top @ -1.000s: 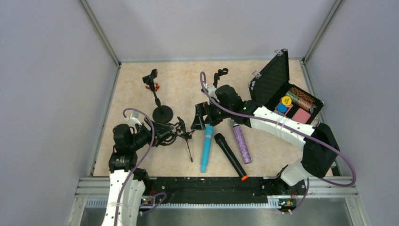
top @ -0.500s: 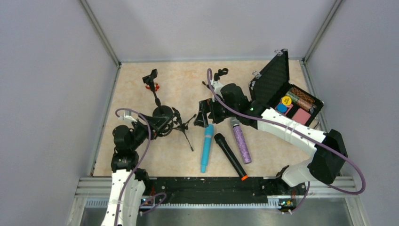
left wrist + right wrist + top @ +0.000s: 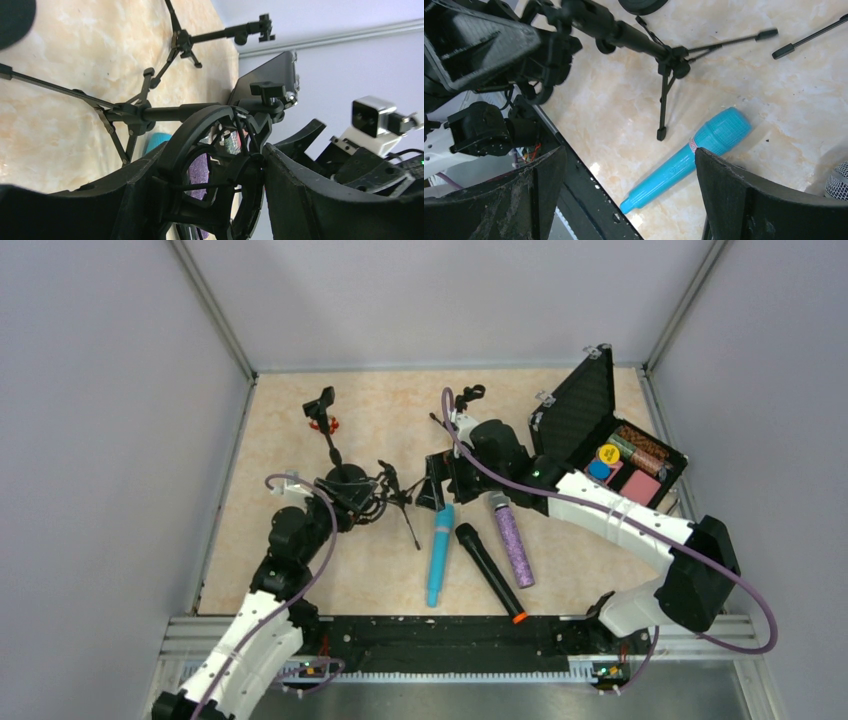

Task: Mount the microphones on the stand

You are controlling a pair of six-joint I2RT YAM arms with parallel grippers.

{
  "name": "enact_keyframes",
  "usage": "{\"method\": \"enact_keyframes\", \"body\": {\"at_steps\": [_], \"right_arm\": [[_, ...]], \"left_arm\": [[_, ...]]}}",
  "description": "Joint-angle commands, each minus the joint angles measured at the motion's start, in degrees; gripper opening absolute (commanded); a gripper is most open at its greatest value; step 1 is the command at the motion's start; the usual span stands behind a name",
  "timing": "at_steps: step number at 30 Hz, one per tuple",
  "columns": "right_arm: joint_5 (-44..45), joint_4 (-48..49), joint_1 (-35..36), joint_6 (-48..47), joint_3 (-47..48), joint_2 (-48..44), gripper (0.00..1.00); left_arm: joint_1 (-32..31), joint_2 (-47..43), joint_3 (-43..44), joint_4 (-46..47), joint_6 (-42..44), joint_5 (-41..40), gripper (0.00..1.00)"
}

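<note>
Three microphones lie side by side on the table: a turquoise one (image 3: 437, 555) (image 3: 689, 157), a black one with an orange end (image 3: 489, 571), and a glittery purple one (image 3: 512, 540). My left gripper (image 3: 350, 502) (image 3: 210, 175) is shut on the black ring-shaped holder (image 3: 220, 165) at the head of a small tripod stand (image 3: 398, 495) (image 3: 664, 55). The stand is upright, its legs pointing down toward the table. My right gripper (image 3: 437, 485) (image 3: 629, 195) hangs open above the turquoise microphone's head, holding nothing.
A round-base stand (image 3: 345, 478) with a clip (image 3: 320, 405) stands right behind the left gripper. Another small stand (image 3: 465, 395) sits at the back behind the right arm. An open black case (image 3: 575, 415) with small items is at the back right.
My left arm has carried the tripod stand farther back. The right gripper shifted slightly back and its jaws spread a little wider.
</note>
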Motion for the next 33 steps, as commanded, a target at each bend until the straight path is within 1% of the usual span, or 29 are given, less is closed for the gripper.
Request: {"method": "enact_keyframes", "body": {"at_steps": [1, 4, 10, 14, 15, 17, 18, 19, 20, 21, 25, 26, 27, 28, 33], "right_arm": [[1.0, 1.0, -0.3, -0.2, -0.6, -2.5, 0.97], [1.3, 0.5, -0.5, -0.4, -0.9, -3.0, 0.97], [2.0, -0.1, -1.1, -0.7, -1.8, -3.9, 0.98], [2.0, -0.3, -1.4, -0.9, -1.9, -4.1, 0.98], [2.0, -0.3, -1.4, -1.1, -1.9, -4.0, 0.98], [2.1, -0.3, -1.6, -1.1, -2.1, -4.0, 0.98], [2.0, -0.3, -1.6, -1.1, -2.0, -4.0, 0.99], [1.9, -0.3, -1.6, -1.3, -1.9, -4.0, 0.99], [1.8, -0.4, -1.6, -1.5, -1.8, -4.0, 0.99], [1.8, -0.5, -1.6, -1.6, -1.8, -4.0, 0.99], [2.0, -0.9, -1.8, -2.4, -1.3, -4.0, 0.99], [2.0, -1.0, -1.8, -2.4, -1.1, -4.0, 0.99], [2.0, -1.0, -1.9, -2.5, -1.2, -4.0, 0.99], [2.1, -1.1, -1.9, -2.5, -1.2, -4.1, 0.99], [2.1, -1.1, -2.2, -2.5, -1.5, -4.3, 0.99]], "left_arm": [[-8.8, 4.2, 3.0, 5.9, 1.2, -14.6, 0.0], [-11.0, 8.0, 5.0, 6.3, 1.1, -18.6, 0.0], [-11.9, 13.7, 7.3, 8.1, 0.2, -19.8, 0.0], [-12.3, 15.2, 7.7, 7.9, -0.1, -20.1, 0.0], [-12.4, 15.3, 7.9, 7.3, -0.3, -20.2, 0.03], [-12.5, 15.6, 8.6, 5.5, 0.1, -20.0, 0.17], [-12.6, 15.6, 9.1, 4.1, 0.5, -19.9, 0.29], [-12.6, 15.6, 9.5, 3.3, 0.8, -19.9, 0.43], [-12.7, 15.5, 9.8, 2.3, 1.2, -19.8, 0.53], [-12.8, 15.4, 10.1, 1.6, 1.5, -20.0, 0.59], [-13.0, 13.8, 10.3, -1.0, 2.0, -21.7, 0.75], [-13.0, 13.0, 10.3, -1.7, 1.8, -22.3, 0.81], [-13.1, 12.6, 10.2, -2.1, 1.8, -22.6, 0.92], [-13.1, 12.1, 10.1, -2.3, 2.0, -22.9, 0.98], [-13.0, 10.0, 10.5, -3.0, 4.0, -23.0, 0.99]]}}
